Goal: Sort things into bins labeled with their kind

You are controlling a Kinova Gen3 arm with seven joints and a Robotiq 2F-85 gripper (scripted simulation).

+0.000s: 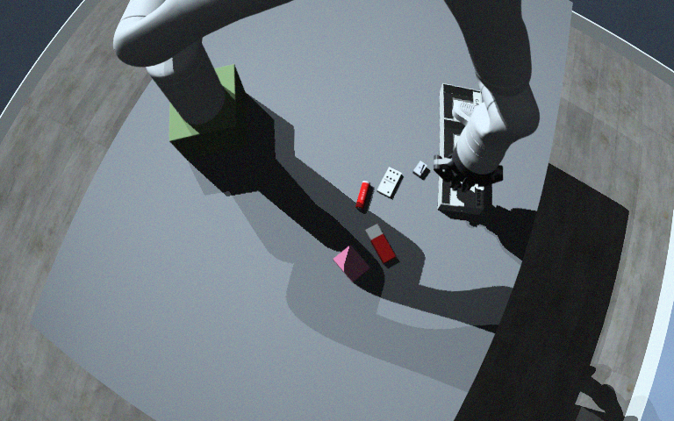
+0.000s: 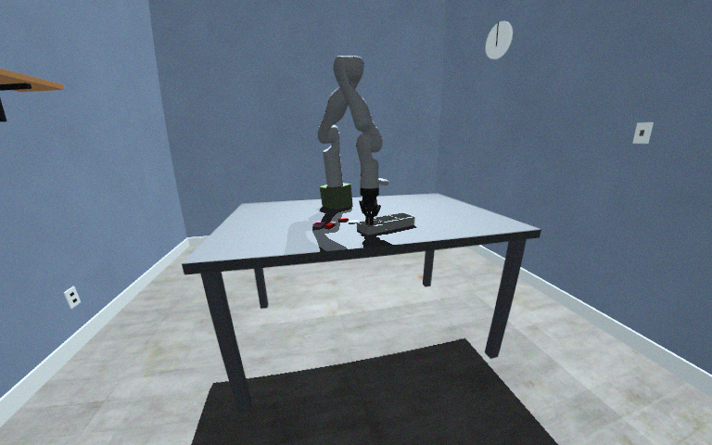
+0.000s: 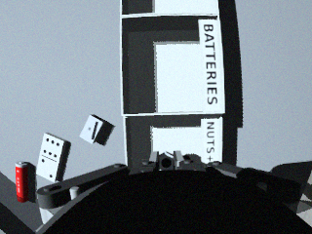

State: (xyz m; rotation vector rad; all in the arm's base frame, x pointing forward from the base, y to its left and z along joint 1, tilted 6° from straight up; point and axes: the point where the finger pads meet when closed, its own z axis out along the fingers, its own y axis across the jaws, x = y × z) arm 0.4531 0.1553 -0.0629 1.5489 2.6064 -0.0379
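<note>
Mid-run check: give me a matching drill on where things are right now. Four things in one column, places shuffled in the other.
Things:
1. domino
2. pink block
3. claw, shut on a small part
4. die

Places:
A. above the bins
B. between the red cylinder and the die
C. beside the red-and-grey block
D. on the table, closest to the bins

Pairs: 1-B, 2-C, 3-A, 4-D

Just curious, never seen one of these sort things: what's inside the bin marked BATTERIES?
The BATTERIES bin looks bare inside: only its pale floor and a shadow along one wall. The nearest bin is partly covered by the gripper, which grips something I can't make out.
</note>
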